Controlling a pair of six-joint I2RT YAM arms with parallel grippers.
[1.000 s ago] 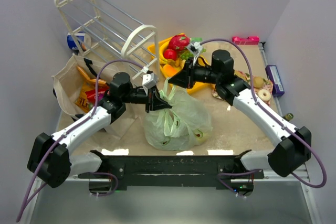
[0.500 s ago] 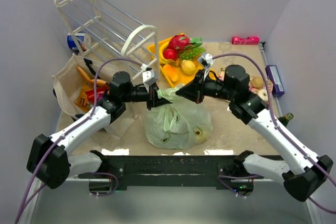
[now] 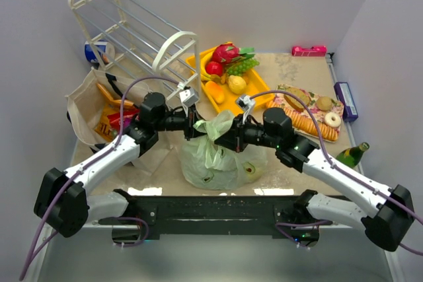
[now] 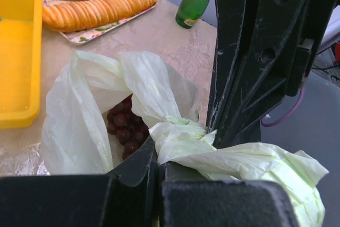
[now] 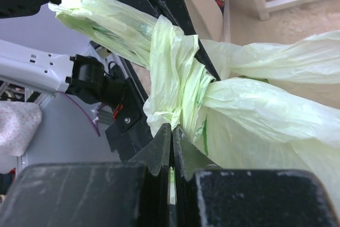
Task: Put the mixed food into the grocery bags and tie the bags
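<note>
Right gripper (image 3: 220, 141) has swung in from over the tray (image 3: 231, 102) to the bag (image 3: 221, 166), which sits just on the tray's near side. Its jaws are pinched tight on one twisted handle. Left gripper (image 3: 195, 125) stays clamped on the other. The handles now cross and wrap, so tying looks under way. Fingers hide whether the knot has closed. Grapes (image 4: 121, 126) show inside; the other contents are unclear. The tote (image 3: 89, 107), left of the tray, lies open.
</note>
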